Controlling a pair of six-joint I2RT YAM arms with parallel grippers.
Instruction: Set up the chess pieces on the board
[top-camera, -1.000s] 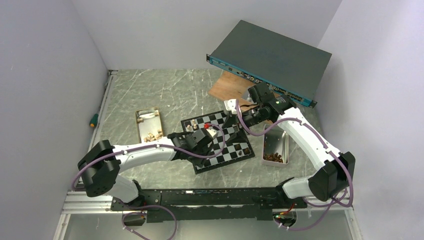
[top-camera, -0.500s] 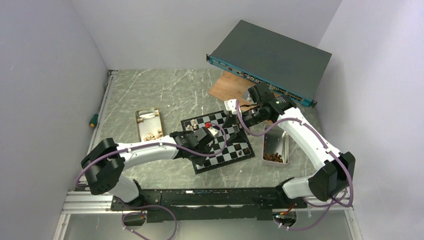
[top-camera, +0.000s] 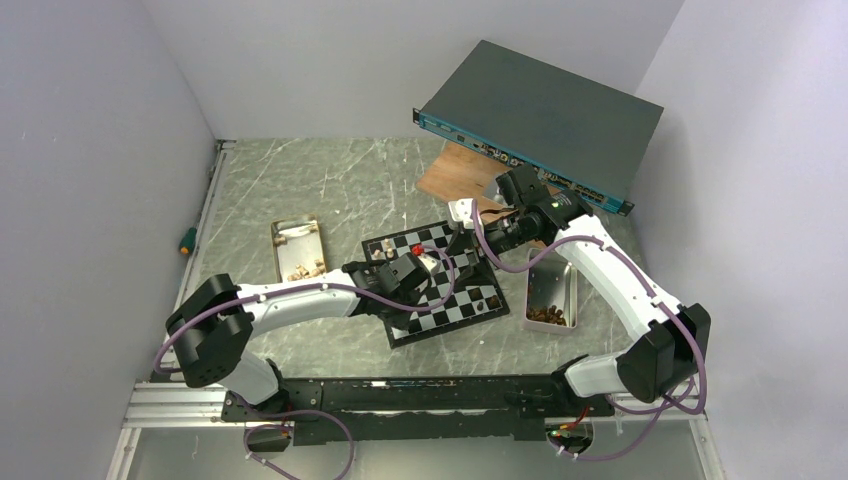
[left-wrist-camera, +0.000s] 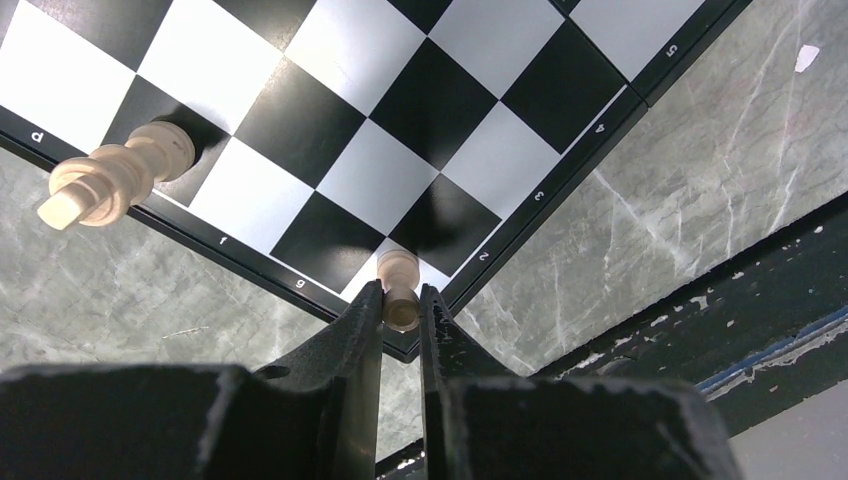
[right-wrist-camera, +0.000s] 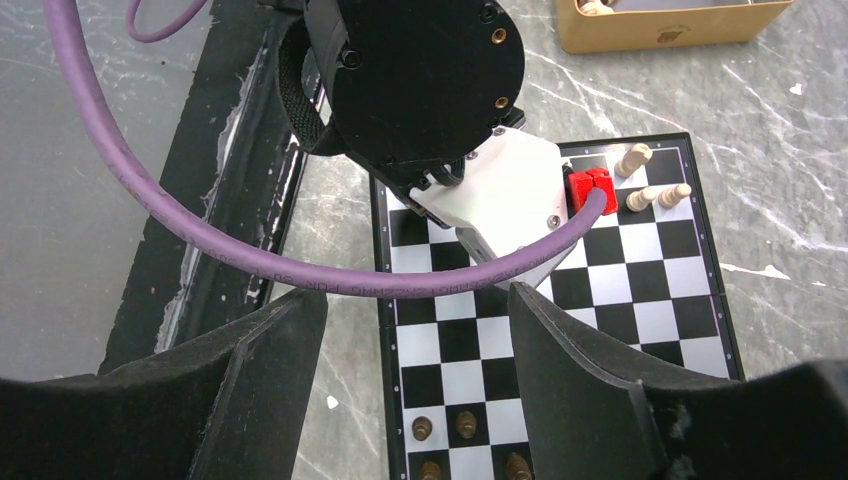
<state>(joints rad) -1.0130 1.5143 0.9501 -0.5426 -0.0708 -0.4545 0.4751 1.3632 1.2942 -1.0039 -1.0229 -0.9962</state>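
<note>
The left gripper (left-wrist-camera: 401, 293) pinches a light pawn (left-wrist-camera: 399, 266) between narrow jaws. The pawn stands at the fingertips on a corner square of the board (left-wrist-camera: 330, 100), and one taller light piece (left-wrist-camera: 115, 180) stands farther along the same edge. The right gripper (right-wrist-camera: 410, 296) hangs wide and empty above the board, with four dark pieces (right-wrist-camera: 465, 424) just beneath it and three light pieces (right-wrist-camera: 633, 160) beyond.

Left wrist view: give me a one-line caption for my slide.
Left gripper grips a light pawn at the board's corner; another light piece stands nearby.
</note>
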